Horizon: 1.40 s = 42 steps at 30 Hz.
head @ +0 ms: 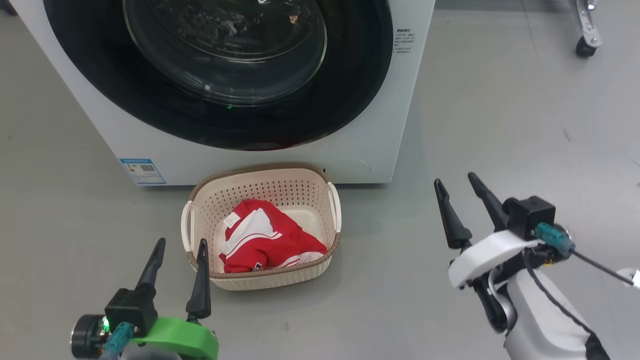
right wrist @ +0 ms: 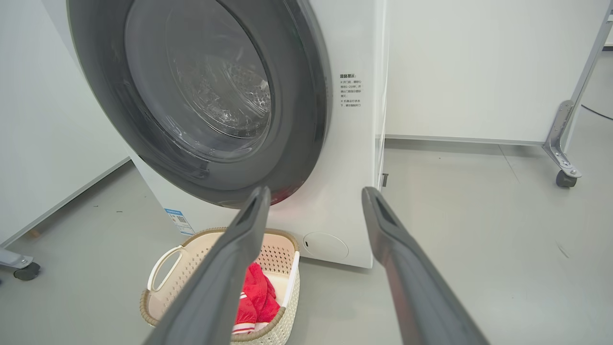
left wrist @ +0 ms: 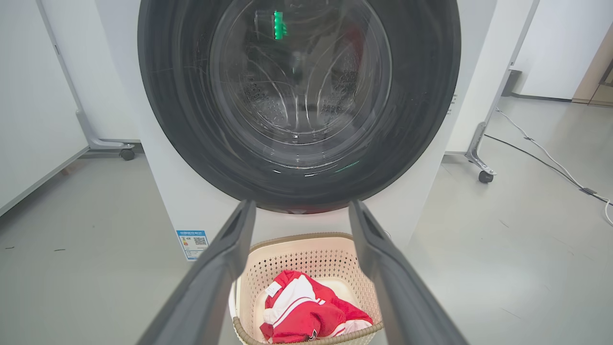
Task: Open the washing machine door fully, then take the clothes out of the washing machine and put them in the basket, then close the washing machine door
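Our left gripper (head: pixel 181 241): fingers spread apart, nothing between them, just left of basket (head: pixel 270 192). Our right gripper (head: pixel 454 178): likewise spread wide, empty, well off to basket's right, over bare floor. We see clothes (head: pixel 270 240) bunched inside basket, red with white stripes, small white label up. Basket sits on floor just before washing machine (head: pixel 360 155), below washing machine door (head: pixel 225 127). We read door as closed, black ring flush against white front. Blue sticker (head: pixel 142 171) low on front, left of basket.
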Available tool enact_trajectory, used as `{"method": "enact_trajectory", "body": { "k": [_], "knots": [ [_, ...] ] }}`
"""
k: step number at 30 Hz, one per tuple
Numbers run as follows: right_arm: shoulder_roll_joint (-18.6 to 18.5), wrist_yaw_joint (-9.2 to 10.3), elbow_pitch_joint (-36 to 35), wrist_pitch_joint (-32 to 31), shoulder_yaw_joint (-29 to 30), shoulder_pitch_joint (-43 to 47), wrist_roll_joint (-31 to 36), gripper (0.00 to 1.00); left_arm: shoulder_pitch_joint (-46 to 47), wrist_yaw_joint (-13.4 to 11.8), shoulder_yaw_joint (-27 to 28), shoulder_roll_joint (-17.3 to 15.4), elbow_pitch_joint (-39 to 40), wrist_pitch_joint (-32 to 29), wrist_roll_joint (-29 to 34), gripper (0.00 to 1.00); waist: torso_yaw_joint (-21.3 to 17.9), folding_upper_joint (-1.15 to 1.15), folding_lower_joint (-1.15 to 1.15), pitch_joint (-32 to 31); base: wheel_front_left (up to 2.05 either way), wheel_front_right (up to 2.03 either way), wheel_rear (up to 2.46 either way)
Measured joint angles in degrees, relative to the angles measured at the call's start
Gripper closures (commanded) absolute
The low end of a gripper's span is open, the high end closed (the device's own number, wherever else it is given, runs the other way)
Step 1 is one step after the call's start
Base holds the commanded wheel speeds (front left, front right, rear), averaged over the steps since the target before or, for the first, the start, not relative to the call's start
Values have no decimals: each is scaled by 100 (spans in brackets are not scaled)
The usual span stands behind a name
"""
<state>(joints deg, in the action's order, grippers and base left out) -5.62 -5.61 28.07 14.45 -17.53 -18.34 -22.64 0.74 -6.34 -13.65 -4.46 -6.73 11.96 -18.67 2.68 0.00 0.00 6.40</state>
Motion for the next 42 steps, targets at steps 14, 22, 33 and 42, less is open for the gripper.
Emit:
{"method": "enact_trajectory", "body": {
  "k": [14, 22, 33, 42],
  "knots": [
    [78, 174, -400, -1, 115, 907, 71, 0, -313, 0, -74, -14, -25, -235, -49, 0, -182, 0, 0, -389, 0, 0, 0],
    [78, 248, -609, 0, 96, 1277, 225, 0, -496, -1, -87, -49, -25, -320, -48, 0, -198, 0, 0, -611, 0, 0, 0],
    [23, 435, -936, -1, 111, 1541, 465, 0, -603, -1, -80, -49, 85, -393, -47, 0, -211, 0, 0, -703, 0, 0, 0],
    [36, 521, -1062, -1, 130, 1735, 465, 0, -613, -19, -66, -49, 162, -434, -47, 0, -210, 0, 0, -739, 0, 0, 0]
  ]
}}
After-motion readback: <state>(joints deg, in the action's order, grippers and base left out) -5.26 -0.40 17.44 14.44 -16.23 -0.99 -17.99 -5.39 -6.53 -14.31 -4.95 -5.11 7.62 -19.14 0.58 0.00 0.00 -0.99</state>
